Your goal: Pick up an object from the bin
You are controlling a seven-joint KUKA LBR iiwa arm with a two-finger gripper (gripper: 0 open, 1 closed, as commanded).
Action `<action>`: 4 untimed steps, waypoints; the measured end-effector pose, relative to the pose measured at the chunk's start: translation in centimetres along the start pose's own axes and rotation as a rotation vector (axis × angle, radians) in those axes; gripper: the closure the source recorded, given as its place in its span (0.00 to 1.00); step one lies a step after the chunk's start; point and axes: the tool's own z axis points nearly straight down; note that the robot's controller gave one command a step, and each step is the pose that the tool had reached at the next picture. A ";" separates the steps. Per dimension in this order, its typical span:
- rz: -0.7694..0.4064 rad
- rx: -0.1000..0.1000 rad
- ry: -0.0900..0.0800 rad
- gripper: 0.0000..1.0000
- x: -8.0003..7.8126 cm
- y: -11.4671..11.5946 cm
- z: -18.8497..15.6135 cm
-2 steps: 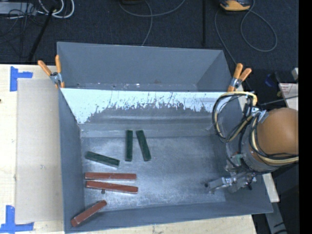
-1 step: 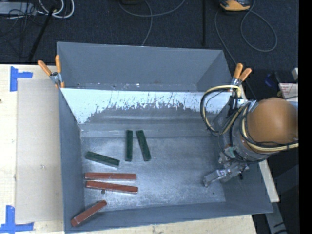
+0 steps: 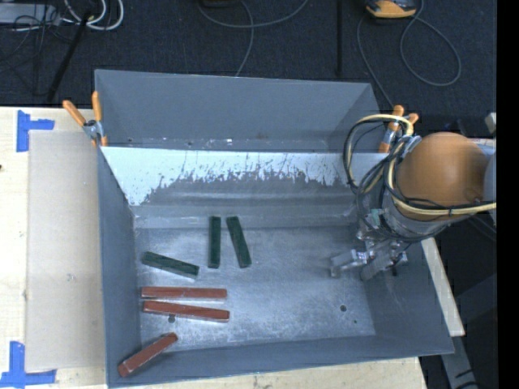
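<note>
My gripper (image 3: 354, 266) hangs low over the bin's right side, just above the bare floor, with its two grey fingers apart and nothing between them. The nearest loose things lie well to its left. Two dark green bars lie flat front to back side by side, one (image 3: 238, 241) slanting slightly and the other (image 3: 213, 241) straight. A third dark green bar (image 3: 170, 264) lies slanted further left.
Two reddish-brown bars (image 3: 184, 293) (image 3: 186, 310) lie flat and nearly parallel at the front left. A third reddish-brown bar (image 3: 147, 354) rests slanted in the front left corner. The arm's orange cover and cables hang over the right wall.
</note>
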 end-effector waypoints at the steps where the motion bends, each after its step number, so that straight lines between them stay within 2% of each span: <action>1: -0.460 0.007 0.001 0.00 -1.7 -2.5 -0.8; 2: -0.639 0.009 0.012 0.00 -0.4 -4.5 -7.8; 3: -1.043 0.005 0.014 0.00 0.0 -3.6 -17.6; 4: -1.294 -0.005 0.009 0.00 0.5 1.6 -11.3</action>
